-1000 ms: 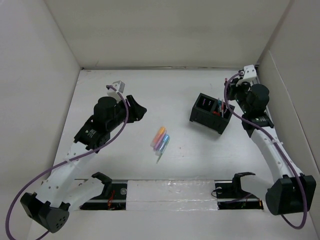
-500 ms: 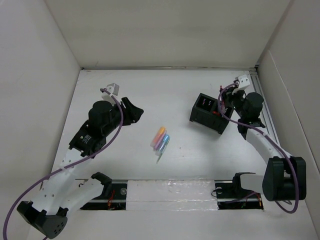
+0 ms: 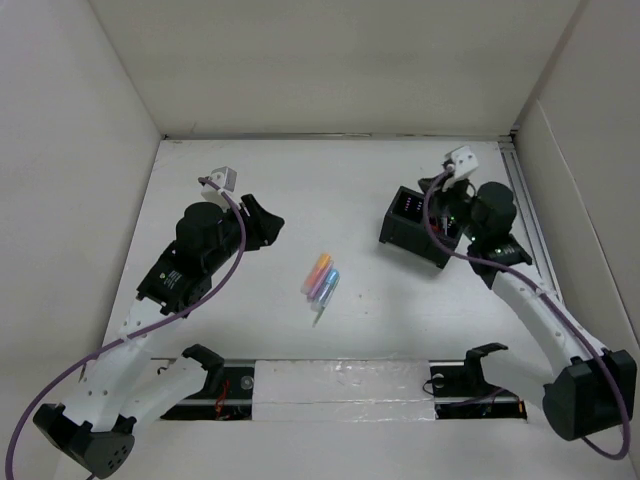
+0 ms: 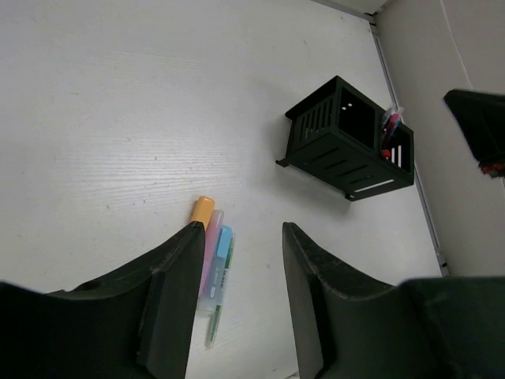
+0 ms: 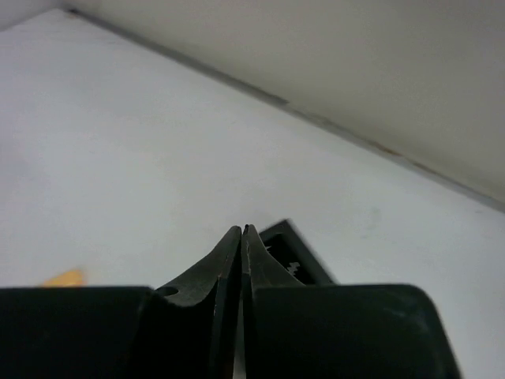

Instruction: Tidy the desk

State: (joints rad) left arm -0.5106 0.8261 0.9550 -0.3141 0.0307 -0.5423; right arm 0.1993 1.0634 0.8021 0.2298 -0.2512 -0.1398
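Observation:
The white desk (image 3: 350, 180) holds a small bunch of highlighters (image 3: 321, 280), orange, pink and blue, with a thin green pen beside them, near its middle. They also show in the left wrist view (image 4: 211, 249). A black two-compartment organizer (image 3: 420, 225) stands to the right with pens in its right compartment (image 4: 392, 130). My left gripper (image 3: 268, 222) is open and empty, up and left of the highlighters. My right gripper (image 3: 447, 212) is shut and empty, over the organizer's right side; its fingertips (image 5: 241, 235) touch in the right wrist view.
White walls enclose the desk on the left, back and right. A metal rail (image 3: 530, 215) runs along the right edge. A mounting bar (image 3: 340, 385) with black clamps lies along the near edge.
My right arm has swung leftward from the rail, bringing its gripper over the organizer. My left arm has drawn back slightly to the left.

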